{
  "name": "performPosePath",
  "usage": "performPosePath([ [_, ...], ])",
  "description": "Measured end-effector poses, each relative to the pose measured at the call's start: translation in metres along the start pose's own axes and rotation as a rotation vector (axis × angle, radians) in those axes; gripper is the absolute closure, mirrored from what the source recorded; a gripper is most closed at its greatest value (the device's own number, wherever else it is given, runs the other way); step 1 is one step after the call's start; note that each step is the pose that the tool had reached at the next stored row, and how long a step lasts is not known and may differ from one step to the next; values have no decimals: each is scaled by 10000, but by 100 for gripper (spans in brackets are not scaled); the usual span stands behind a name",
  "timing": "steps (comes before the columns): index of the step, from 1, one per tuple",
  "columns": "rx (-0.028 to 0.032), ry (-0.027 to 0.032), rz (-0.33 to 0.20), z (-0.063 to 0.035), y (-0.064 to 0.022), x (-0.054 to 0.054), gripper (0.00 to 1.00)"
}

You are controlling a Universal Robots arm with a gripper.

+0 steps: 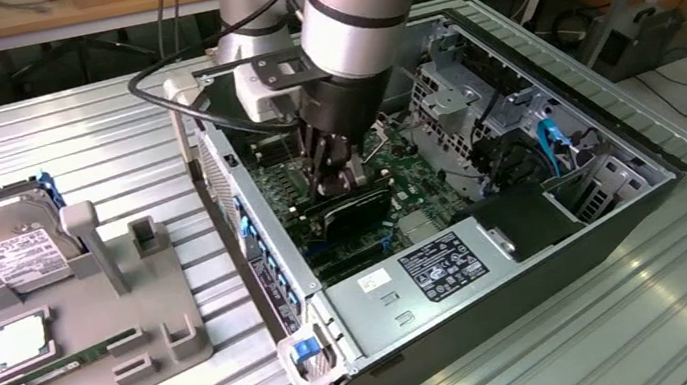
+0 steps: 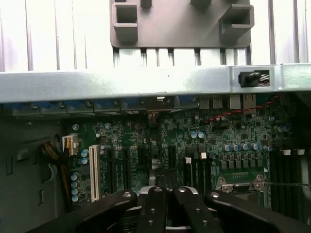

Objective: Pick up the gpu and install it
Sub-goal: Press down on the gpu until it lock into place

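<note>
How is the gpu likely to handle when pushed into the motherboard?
The gpu looks thin and flat, so probably stiff, not floppy. Standing on edge under the end effector, it could tip if released unseated. As a circuit card, it is likely fragile.

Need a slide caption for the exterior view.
Claw lowered inside the open computer case, at the gpu on the motherboard.

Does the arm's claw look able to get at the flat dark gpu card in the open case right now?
Likely yes: the claw sits right on the flat dark gpu card inside the open-sided grey metal computer case, with nothing between them.
</note>
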State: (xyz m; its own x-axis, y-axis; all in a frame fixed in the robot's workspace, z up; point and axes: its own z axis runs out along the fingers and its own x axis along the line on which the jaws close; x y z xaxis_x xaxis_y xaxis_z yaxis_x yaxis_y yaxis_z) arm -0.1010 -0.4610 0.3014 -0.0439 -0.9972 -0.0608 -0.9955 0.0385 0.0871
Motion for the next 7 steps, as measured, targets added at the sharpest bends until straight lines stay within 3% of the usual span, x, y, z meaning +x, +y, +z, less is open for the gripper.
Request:
performPosePath([
  [7, 0, -1, 0, -5, 0, 0, 89],
])
